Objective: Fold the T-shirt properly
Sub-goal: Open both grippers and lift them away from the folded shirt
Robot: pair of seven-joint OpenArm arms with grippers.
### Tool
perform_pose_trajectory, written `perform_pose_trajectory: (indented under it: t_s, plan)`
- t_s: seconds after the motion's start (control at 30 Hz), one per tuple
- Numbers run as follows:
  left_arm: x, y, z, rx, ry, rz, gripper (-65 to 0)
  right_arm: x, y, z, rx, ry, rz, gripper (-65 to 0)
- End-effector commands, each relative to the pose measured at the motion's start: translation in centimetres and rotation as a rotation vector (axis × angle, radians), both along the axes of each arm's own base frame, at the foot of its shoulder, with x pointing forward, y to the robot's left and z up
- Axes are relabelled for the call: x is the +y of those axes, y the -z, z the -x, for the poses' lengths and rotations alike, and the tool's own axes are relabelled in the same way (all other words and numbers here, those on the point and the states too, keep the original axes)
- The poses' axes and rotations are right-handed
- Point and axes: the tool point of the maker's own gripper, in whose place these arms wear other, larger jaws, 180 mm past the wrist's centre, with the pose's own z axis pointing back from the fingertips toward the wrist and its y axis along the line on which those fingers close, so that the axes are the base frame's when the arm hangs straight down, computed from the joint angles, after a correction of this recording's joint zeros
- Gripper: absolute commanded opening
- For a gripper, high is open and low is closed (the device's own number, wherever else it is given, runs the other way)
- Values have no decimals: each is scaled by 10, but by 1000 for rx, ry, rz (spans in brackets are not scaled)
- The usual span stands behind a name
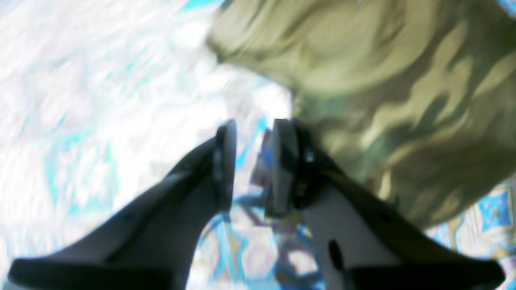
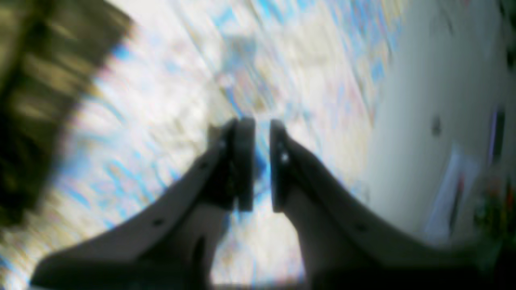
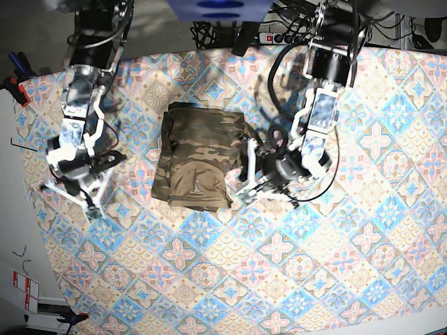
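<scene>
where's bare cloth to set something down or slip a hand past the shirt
The widest bare tablecloth is the stretch in front of the T-shirt, plus the far side beyond the left gripper. It is crowded beside the shirt, where that gripper sits against its edge. The right gripper takes up the other side.

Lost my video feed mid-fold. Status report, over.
Left gripper empty, jaws apart, beside the T-shirt. Right gripper nearly shut, empty, off to the side over the tablecloth. Shirt only partly folded, in an uneven shape. Nothing in the way.
</scene>
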Motion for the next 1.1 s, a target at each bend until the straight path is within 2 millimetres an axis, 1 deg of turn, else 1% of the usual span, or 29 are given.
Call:
perform_pose_trajectory:
  t_s: [0.0, 0.07, 0.13, 0.17, 0.23, 0.3, 0.4, 0.57, 0.7, 0.8, 0.83, 1.0, 1.07]
  plan:
    - [0, -22, -7, -69, -16, 36, -514, -4, -13, -5, -52, 3, 6, -586]
    - [12, -30, 0, -92, -60, 52, -514, -11, -7, 9, -36, 26, 8, -586]
    - [31, -37, 6, -114, -120, 56, -514, -17, -2, 21, -33, 48, 1, -587]
    - [39, -39, 10, -119, -146, 58, -514, -15, 3, 27, -33, 62, -17, -587]
    - [51, -44, 18, -138, -182, 62, -515, -20, 12, 40, -28, 102, -42, -587]
    - [57, -47, 27, -167, -204, 101, -515, -23, 19, 52, -26, 138, -67, -587]
    - [59, -47, 43, -201, -222, 185, -515, -24, 32, 71, -14, 184, -99, -587]
    - [74, -40, 70, -215, -306, 277, -515, -22, 42, 101, -8, 213, -116, -587]
    - [99, -46, 82, -280, -460, 356, -515, -19, 54, 126, 1, 242, -143, -587]
    - [115, -50, 93, -321, -535, 387, -515, -15, 62, 143, 2, 257, -161, -587]
    - [117, -51, 96, -328, -545, 395, -515, -14, 64, 150, 6, 261, -163, -587]
    - [117, -37, 122, -268, -562, 384, -515, -13, 72, 180, 18, 265, -170, -587]
    - [118, -30, 133, -239, -571, 376, -515, -20, 72, 194, 16, 276, -157, -587]
